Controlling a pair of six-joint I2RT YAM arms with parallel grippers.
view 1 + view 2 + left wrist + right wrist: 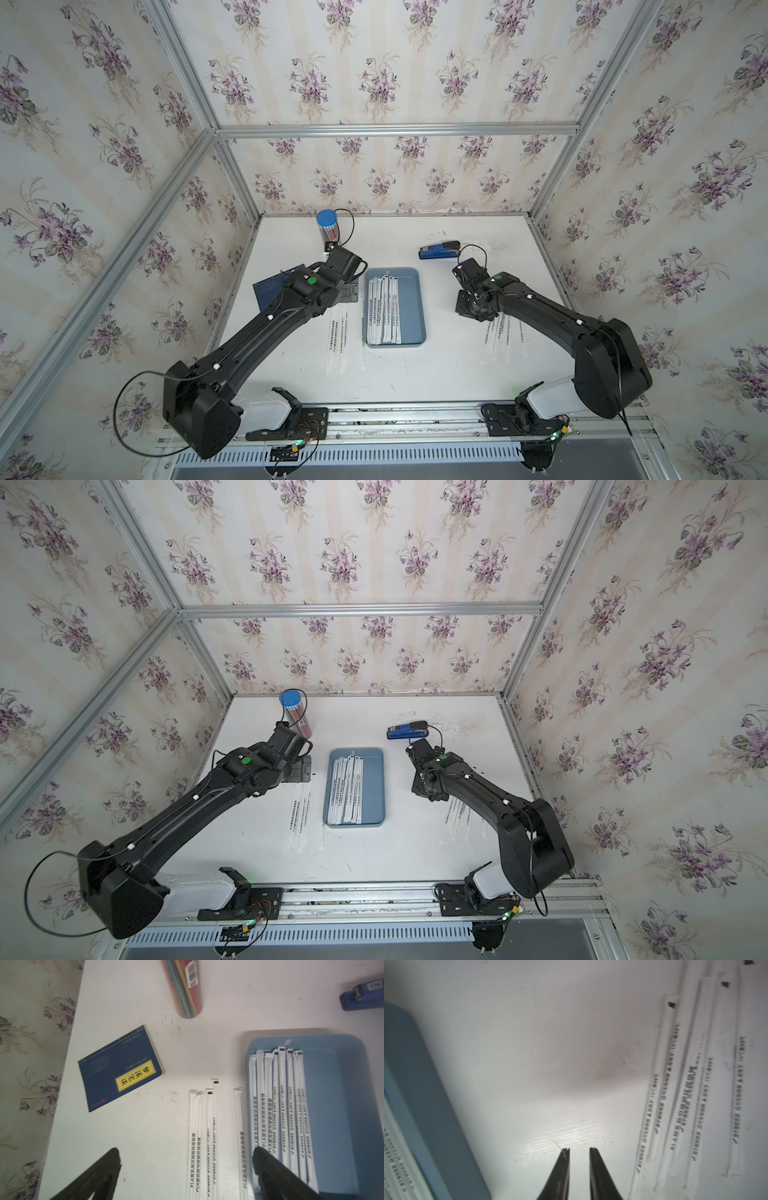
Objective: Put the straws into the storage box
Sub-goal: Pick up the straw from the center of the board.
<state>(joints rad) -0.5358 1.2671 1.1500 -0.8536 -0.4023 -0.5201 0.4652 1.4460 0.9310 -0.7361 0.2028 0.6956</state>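
Roughly half done. About seven straws [282, 1105] lie lengthwise in the box [336, 1115], towards its left side. Five loose straws [214, 1126] lie on the table [145, 1126] just left of the box, and another cluster [739, 1095] lies to its right. The left gripper [187, 1157] hangs over the left group, jaws spread wide and empty. The right gripper [579, 1150] shows a narrow gap, pinching nothing.

**What lies where on the table [449, 374]**

The storage box [411, 299] sits in the middle, with straws [384, 309] lying lengthwise in its left half. Left straws [340, 340] lie just beside it, and right straws [500, 340] lie well apart on its other side. The notebook [268, 291] lies farther left, the tube [328, 228] stands behind it, and the stapler [439, 250] lies behind the box.
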